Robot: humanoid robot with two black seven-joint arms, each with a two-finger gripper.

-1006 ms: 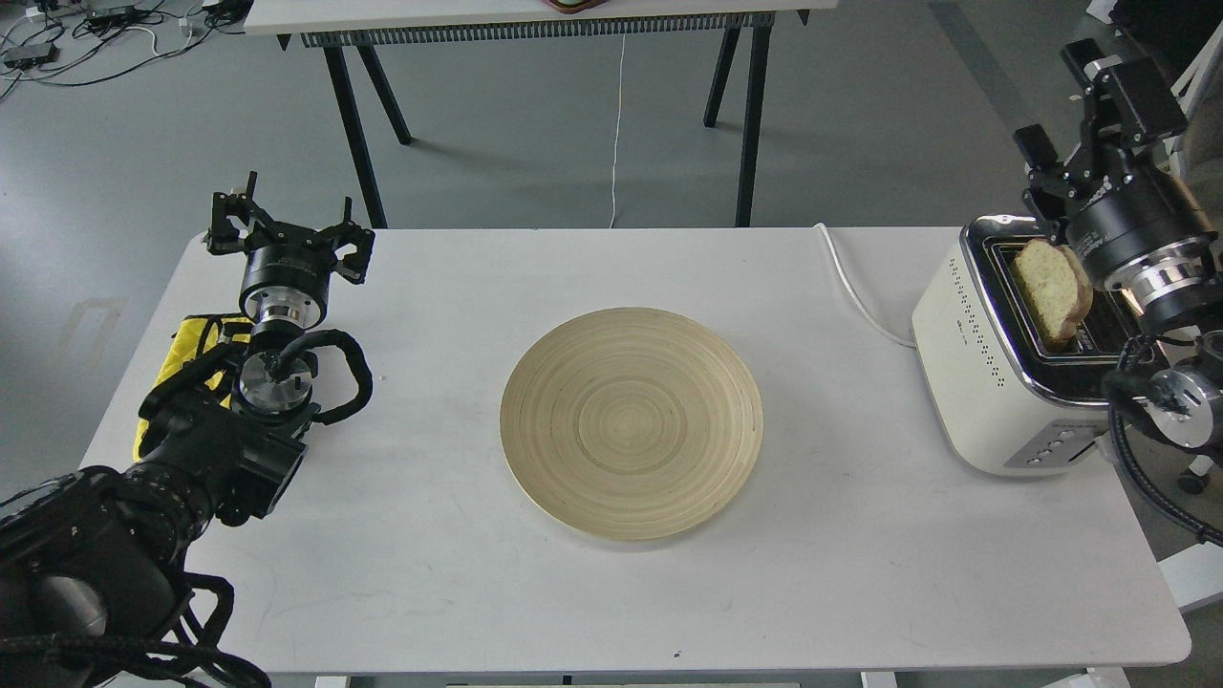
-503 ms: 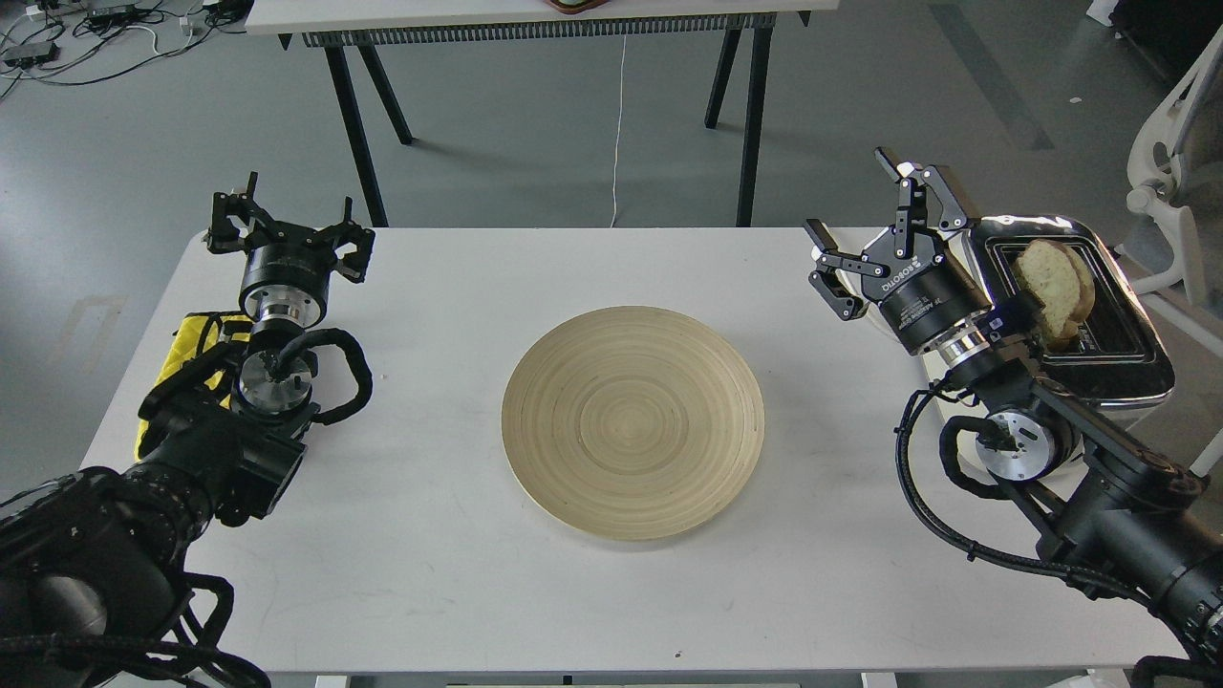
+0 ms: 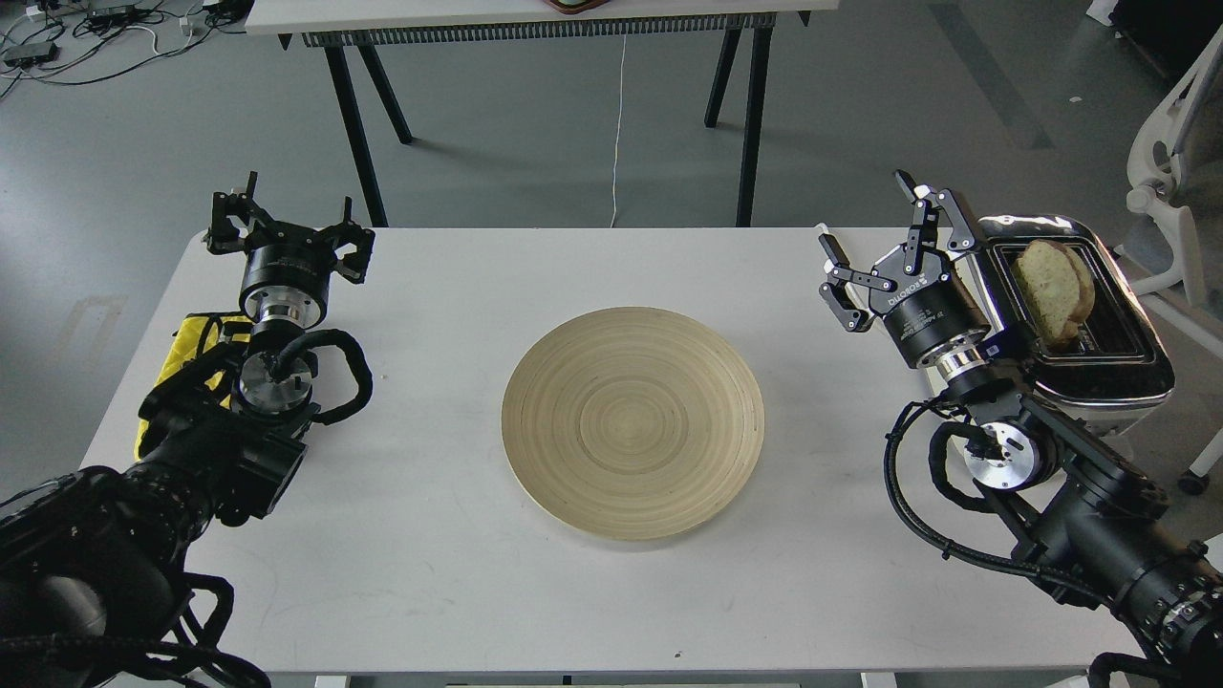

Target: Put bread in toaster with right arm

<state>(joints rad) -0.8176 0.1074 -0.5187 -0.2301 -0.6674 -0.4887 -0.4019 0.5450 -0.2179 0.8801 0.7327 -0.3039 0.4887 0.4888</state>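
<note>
The bread, a pale slice with brown crust, stands upright in a slot of the cream-white toaster at the table's right end, its top half sticking out. My right gripper is open and empty, just left of the toaster and apart from the bread; the right arm hides the toaster's front and side. My left gripper is open and empty at the table's far left, above a yellow cloth.
A round wooden plate lies bare in the middle of the white table. A white cord runs behind my right gripper. A second table stands behind; a white chair stands at the right.
My right arm has swung from behind the toaster to its left side and settled there, open and empty. The bread stays in the slot. The left arm has not moved.
</note>
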